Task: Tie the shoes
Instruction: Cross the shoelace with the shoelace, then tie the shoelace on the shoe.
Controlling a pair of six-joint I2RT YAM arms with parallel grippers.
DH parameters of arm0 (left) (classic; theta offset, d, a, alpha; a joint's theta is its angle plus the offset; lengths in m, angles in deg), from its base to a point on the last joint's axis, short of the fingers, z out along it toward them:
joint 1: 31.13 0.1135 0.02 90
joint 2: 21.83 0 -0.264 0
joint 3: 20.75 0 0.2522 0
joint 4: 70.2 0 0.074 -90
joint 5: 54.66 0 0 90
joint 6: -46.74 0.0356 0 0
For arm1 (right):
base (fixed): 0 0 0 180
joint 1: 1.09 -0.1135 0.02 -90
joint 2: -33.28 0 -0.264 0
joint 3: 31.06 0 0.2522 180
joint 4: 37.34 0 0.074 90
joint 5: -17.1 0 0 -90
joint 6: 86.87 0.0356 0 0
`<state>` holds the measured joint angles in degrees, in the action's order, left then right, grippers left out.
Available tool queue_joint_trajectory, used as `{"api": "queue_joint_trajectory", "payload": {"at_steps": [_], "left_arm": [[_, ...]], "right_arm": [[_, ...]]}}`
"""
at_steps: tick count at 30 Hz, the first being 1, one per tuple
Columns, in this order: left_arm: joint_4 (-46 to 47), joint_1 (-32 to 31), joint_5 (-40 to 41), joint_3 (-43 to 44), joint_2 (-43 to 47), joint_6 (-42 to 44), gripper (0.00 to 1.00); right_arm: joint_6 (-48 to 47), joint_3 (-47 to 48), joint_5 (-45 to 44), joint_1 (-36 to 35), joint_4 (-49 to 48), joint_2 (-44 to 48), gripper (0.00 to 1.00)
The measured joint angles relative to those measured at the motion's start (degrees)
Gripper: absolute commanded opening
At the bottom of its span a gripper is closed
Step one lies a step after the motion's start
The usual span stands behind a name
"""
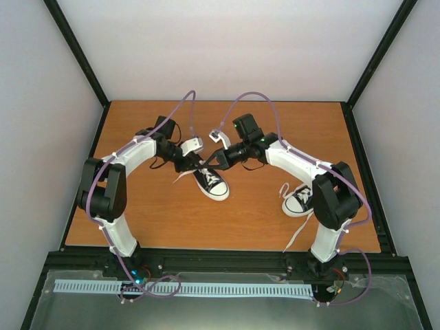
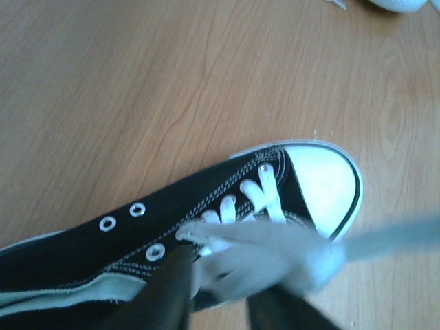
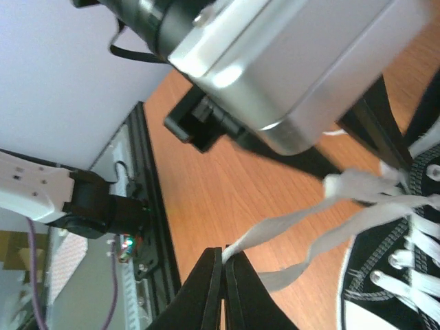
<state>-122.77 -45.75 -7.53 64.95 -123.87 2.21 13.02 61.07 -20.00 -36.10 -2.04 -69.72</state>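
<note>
Canvas on both shoes is black, set off by white rubber toe caps, white soles, silver eyelets and long flat white laces. One shoe (image 1: pixel 212 182) lies about the middle of the worktop (image 1: pixel 137 220), sole down, its toe turned toward the near edge and slightly to the right. Its laces cross through the front eyelets and run loose above them. The second shoe (image 1: pixel 298 199) sits close to the right edge, partly hidden by the right arm (image 1: pixel 330 192), with its laces trailing toward the near edge.

Both pairs of fingers meet over the tongue end of the middle shoe. The right fingers (image 3: pixel 206 295) are pressed together and pinch a loop of lace (image 3: pixel 282 223); the lace stretches from the shoe across to them. The left fingers (image 2: pixel 172 289) stand just over the shoe's upper eyelets, a little apart, with a blurred bunch of lace between them. They are not gripping it.
</note>
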Motion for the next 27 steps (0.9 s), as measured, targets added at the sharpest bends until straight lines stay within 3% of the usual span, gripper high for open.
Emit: {"api": "queue_joint_trajectory", "payload": {"at_steps": [2, 6, 11, 19, 22, 24, 27], "left_arm": [[-1.5, 0.2, 1.1, 0.1, 0.0, 1.2, 0.61], [-6.2, 0.8, 2.4, 0.9, 0.2, 4.5, 0.77], [-9.9, 1.1, 7.7, 1.4, 2.2, 8.0, 0.81], [-2.2, 1.1, 23.9, -3.7, -1.6, 7.6, 0.81], [0.2, 1.1, 27.6, -5.5, -2.9, 7.0, 0.76], [1.6, 1.1, 28.5, -5.6, -3.6, 6.5, 0.63], [3.0, 1.1, 29.0, -5.6, -4.6, 5.8, 0.16]], "right_arm": [[-0.9, 1.2, -2.0, -0.1, 3.6, 0.0, 0.03], [-3.1, 3.3, -8.6, -0.4, 8.6, 0.0, 0.03], [-5.2, 3.5, -11.8, -0.4, 12.5, -0.2, 0.03], [-8.9, 7.4, -18.8, -0.4, 19.5, -1.1, 0.03], [-10.4, 9.2, -21.9, -0.4, 22.5, -1.3, 0.03], [-11.2, 10.4, -23.3, -0.4, 24.3, -1.4, 0.03], [-12.3, 11.5, -23.8, -0.4, 25.6, -1.4, 0.03]]}}
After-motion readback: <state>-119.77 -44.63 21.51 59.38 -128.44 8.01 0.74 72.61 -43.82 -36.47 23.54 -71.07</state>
